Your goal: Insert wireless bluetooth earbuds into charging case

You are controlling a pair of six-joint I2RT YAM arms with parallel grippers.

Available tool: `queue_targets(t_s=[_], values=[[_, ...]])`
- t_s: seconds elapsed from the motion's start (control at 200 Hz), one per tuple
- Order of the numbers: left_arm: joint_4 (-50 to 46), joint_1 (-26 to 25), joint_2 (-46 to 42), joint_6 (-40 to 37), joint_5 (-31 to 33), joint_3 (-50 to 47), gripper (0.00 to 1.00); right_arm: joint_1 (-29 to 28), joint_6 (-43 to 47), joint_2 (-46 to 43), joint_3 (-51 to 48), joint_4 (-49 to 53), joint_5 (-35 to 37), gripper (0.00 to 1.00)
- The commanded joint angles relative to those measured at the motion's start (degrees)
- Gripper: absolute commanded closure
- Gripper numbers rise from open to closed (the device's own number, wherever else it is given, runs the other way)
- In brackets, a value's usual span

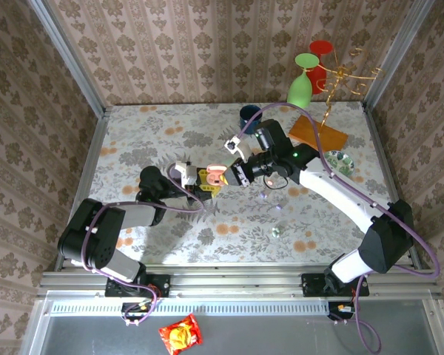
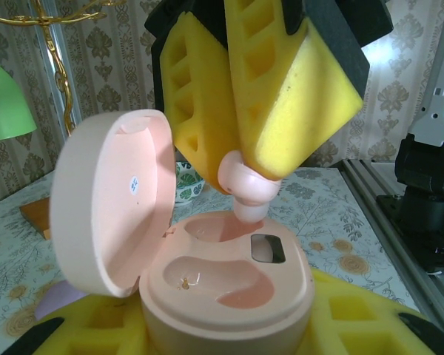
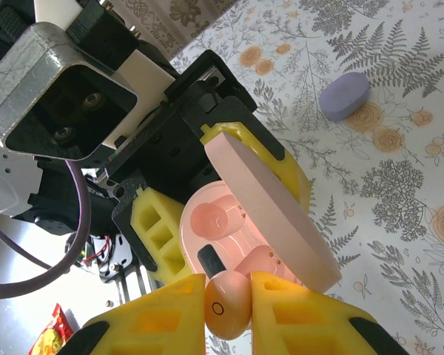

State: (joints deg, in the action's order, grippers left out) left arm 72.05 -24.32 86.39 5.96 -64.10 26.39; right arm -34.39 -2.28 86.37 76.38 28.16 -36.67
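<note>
My left gripper (image 1: 200, 183) is shut on the pink charging case (image 2: 229, 288), whose lid (image 2: 107, 200) stands open to the left. Both slots in the case look bare. My right gripper (image 3: 228, 307) is shut on a pink earbud (image 3: 228, 303), pinched between its yellow pads (image 2: 281, 96). The earbud (image 2: 246, 185) hangs over the case, and its stem reaches down to the edge of the far slot. From above, the two grippers meet over the table's middle, with the case (image 1: 216, 175) between them. A tiny greenish bud (image 1: 276, 231) lies on the table nearer the front.
A purple pebble (image 3: 344, 95) lies on the table beyond the case. At the back right stand a green vase (image 1: 300, 85), a red cup (image 1: 322, 50), a gold rack (image 1: 340, 81), an orange board (image 1: 318, 132) and a dark cup (image 1: 249, 116). A patterned dish (image 1: 338, 161) sits near the right arm.
</note>
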Motion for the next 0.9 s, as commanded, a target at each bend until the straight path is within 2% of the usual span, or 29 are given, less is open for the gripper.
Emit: queue_targets(t_s=[0.0, 0.55, 0.69, 0.895], values=[[2.26, -0.58, -0.7, -0.09, -1.65, 1.73, 0.65, -0.43, 0.59, 0.36, -1.7, -3.53, 1.16, 0.8], [2.31, -0.71, -0.96, 1.16, -1.73, 2.0, 0.65, -0.76, 3.34, -0.28, -4.66, -5.19, 3.77, 0.76], [2.3, -0.61, -0.79, 1.16, -1.39, 2.13, 0.65, -0.85, 2.69, -1.33, -5.72, -8.25, 2.55, 0.81], [2.35, -0.22, -0.46, 1.91, -1.43, 2.26, 0.66, -0.85, 3.34, -4.56, -8.36, -11.15, 1.75, 0.8]])
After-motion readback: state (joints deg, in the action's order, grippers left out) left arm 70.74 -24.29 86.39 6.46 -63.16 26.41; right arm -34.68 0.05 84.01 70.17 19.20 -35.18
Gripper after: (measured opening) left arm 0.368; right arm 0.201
